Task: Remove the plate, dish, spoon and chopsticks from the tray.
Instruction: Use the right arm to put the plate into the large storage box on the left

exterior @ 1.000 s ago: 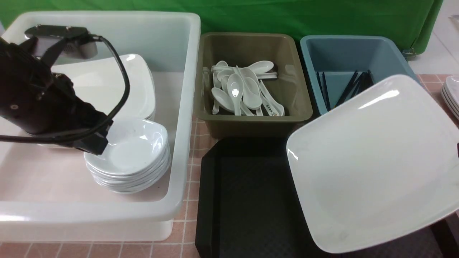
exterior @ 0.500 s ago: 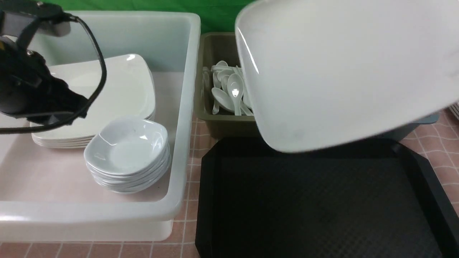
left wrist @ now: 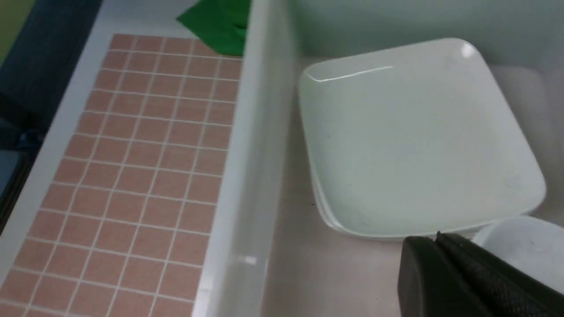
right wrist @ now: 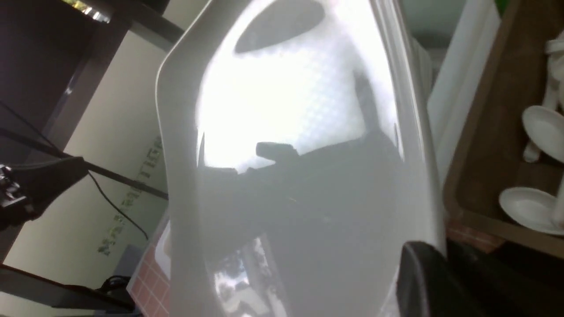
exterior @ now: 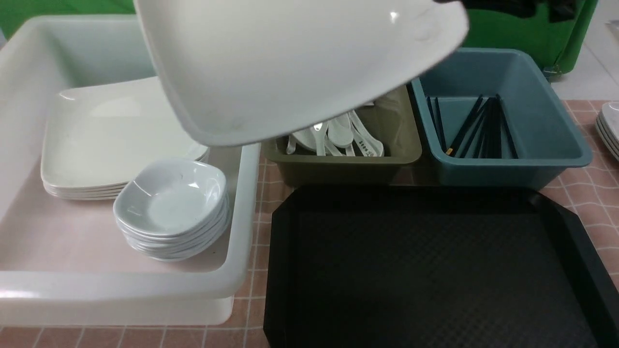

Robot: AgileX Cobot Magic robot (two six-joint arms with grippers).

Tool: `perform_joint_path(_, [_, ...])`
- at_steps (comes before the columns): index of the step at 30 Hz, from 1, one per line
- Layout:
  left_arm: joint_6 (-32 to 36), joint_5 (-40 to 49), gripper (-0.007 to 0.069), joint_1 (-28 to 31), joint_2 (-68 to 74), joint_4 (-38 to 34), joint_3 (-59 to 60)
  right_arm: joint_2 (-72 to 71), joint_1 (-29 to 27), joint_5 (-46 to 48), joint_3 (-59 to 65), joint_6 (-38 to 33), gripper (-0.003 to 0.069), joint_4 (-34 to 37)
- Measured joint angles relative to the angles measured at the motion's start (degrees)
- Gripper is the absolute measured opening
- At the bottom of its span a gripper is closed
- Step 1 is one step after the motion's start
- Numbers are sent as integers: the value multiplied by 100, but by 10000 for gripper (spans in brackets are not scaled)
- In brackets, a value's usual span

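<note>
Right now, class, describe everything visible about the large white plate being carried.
The plate is large, white and glossy, a rounded-corner square with a raised rim, seemingly ceramic or melamine. It is empty and hangs tilted in the air, its upper face toward the front camera, above the white tub and olive tub. The right end effector grips its rim; nothing else touches it.

The plate (exterior: 290, 67) is glossy white. The tray (exterior: 435, 270) is black with a faint diamond texture. The dish (exterior: 169, 203) is pale bluish-white with tiny dark specks. Beyond the tray, white spoons (exterior: 338, 137) lie in an olive tub (exterior: 338, 164) and black chopsticks (exterior: 476, 128) in a blue tub (exterior: 508, 169). The table (exterior: 256, 208) wears pink tiles with pale grout; the backdrop (exterior: 522, 34) is green.
</note>
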Motion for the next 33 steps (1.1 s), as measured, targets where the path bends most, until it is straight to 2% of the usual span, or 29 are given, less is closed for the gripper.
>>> perform_joint_path(1, [0,0,9,0,0,-22,0,0,0,0,-39,0,74,0])
perform_joint_path(5, [-296,60,9,832,-20,-924,5,1199,818,-649,-1100,182,74,46])
perform_joint_path(10, [-58,65,9,1036,-20,-1576,101,2485,1471,-1462,-2113,379,74,77])
perform_joint_path(17, [0,90,19,1036,-12,-1641,133,3823,2002,-2540,-2963,715,74,100])
perform_joint_path(27, [0,209,20,1036,-12,-1641,133,4612,2513,-3869,-3078,635,76,58])
perform_joint_path(31, [0,251,20,1036,-12,-1646,133,4671,2570,-4181,-3105,567,106,65])
perform_joint_path(33, [46,251,20,1036,-12,-1656,133,4727,2576,-4391,-3142,567,160,132])
